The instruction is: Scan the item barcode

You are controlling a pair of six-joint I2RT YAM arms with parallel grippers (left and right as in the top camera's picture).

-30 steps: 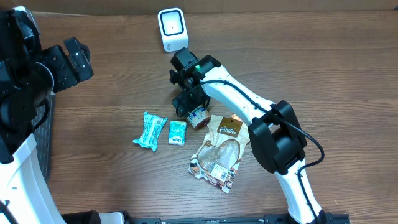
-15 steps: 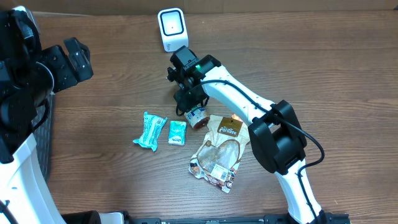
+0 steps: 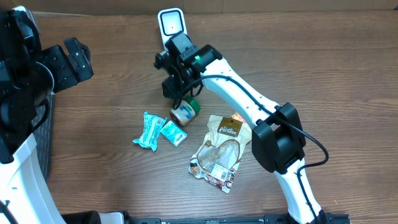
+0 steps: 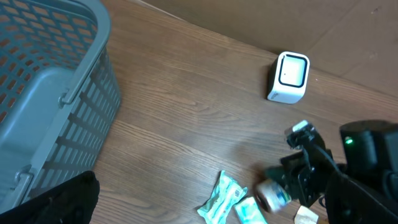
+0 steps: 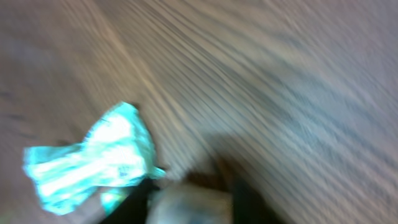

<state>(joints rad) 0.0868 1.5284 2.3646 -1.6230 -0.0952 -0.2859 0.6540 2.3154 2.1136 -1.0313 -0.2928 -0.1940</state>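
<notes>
The right pincer [image 3: 179,101] is closed on the small jar [image 3: 185,114] near the middle of the worktop [image 3: 323,74], with dark fingers on either side of it in the left wrist view. The right wrist view is too blurred to add detail. The jar is tilted: its green lid points toward the far right corner and its pale base toward the near left corner. The white scanner [image 3: 171,26] stands at the far edge, just beyond the pincer, so the jar probably has to go toward that edge with its label turned to the scanner's face. The right arm is much nearer. The left pincer [image 3: 78,59] hangs open and empty over the left edge. The count is one jar, one scanner, two teal packets [image 3: 150,129], one brown pouch [image 3: 219,154], one partly hidden orange packet and one grey basket [image 4: 43,81].
</notes>
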